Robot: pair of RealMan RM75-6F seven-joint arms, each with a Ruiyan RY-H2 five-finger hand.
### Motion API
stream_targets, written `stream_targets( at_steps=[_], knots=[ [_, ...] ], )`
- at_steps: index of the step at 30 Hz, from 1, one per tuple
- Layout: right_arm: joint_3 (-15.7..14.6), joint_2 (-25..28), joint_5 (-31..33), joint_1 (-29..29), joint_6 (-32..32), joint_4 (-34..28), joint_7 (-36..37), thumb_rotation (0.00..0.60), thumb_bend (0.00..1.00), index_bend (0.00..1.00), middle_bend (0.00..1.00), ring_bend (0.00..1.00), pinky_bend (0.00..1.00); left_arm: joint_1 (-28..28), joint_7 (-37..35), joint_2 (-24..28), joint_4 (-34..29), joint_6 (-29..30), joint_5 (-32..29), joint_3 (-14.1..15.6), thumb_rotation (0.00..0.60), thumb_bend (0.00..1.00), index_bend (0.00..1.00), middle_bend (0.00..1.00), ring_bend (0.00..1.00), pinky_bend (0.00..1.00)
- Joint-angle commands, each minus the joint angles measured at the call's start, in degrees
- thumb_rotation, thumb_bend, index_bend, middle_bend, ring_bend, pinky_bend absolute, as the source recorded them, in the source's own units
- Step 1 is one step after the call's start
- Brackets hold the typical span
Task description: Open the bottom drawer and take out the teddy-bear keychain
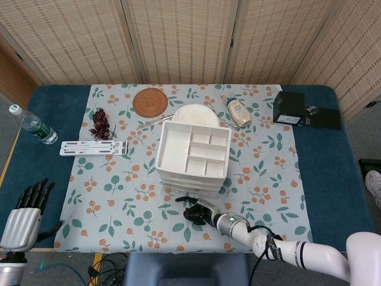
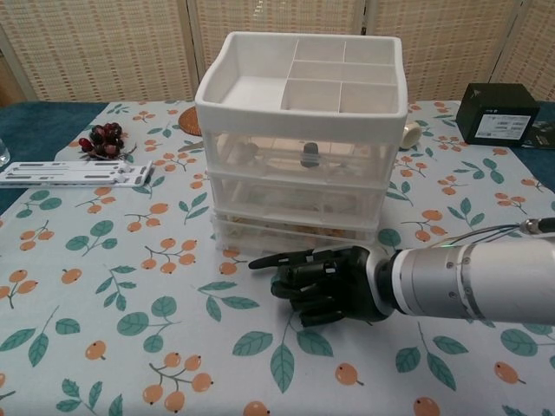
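Observation:
A white drawer unit [image 2: 299, 95] with three translucent drawers stands mid-table, also in the head view [image 1: 193, 152]. Its bottom drawer [image 2: 260, 236] sticks out a little at the front. My right hand [image 2: 323, 282], black, lies directly before that drawer with its fingers curled at the drawer's lower lip and one finger stretched to the left; from the head it shows at the unit's near side [image 1: 199, 212]. Brownish shapes show dimly through the drawer front; I cannot make out the teddy-bear keychain. My left hand [image 1: 25, 215] hangs off the table's near left corner, fingers straight, holding nothing.
On the floral cloth lie a white strip [image 1: 93, 148], dark grapes [image 1: 99, 123], a woven coaster [image 1: 150, 102], a plate [image 1: 191, 111] behind the unit and a sauce bottle [image 1: 239, 112]. A water bottle [image 1: 33, 126] lies far left, a black box [image 1: 305, 113] far right.

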Motion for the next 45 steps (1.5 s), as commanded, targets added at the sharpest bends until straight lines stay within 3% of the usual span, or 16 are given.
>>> stream_targets(
  at_steps=[1,7,11,18,25,45],
  knots=[
    [-0.21,0.29,-0.29,-0.39,-0.34,-0.84,-0.27,0.600,0.77,0.16,0.83,1.00,1.00,0.00,0.00,-0.01,-0.02,0.01,0.03,-0.01,0.600,0.20,0.05,0.00,0.01,0.07],
    [0.53,2.27,-3.08,-3.25,0.97,-5.48,-1.10,0.600,0.77,0.16,0.83,1.00,1.00,0.09,-0.15,0.12,-0.01,0.15,-0.01,-0.08,0.600,0.20,0.05,0.00,0.01,0.07],
    [0.40,5.16,-9.13,-6.19,4.59,-10.45,-4.47,0.600,0.77,0.16,0.83,1.00,1.00,-0.02,-0.07,0.15,-0.04,-0.09,0.15,0.00,0.600,0.20,0.05,0.00,0.01,0.07],
    [-5.04,8.36,-18.21,-8.40,17.64,-14.36,-18.22,0.600,0.76,0.02,0.78,1.00,1.00,-0.38,-0.04,0.08,-0.23,-0.36,0.69,-0.06,0.600,0.20,0.05,0.00,0.01,0.07],
    [-9.55,9.01,-13.92,-7.71,26.46,-17.70,-31.10,0.600,0.76,0.00,0.77,1.00,1.00,-0.75,-0.04,0.03,-0.42,-0.55,1.25,-0.13,0.600,0.20,0.05,0.00,0.01,0.07],
    [-10.15,6.27,-4.94,-3.96,28.98,-15.16,-37.23,0.600,0.76,0.00,0.78,1.00,1.00,-0.49,-0.09,-0.11,-0.12,-0.55,0.97,0.13,0.600,0.20,0.05,0.00,0.01,0.07]
  ],
)
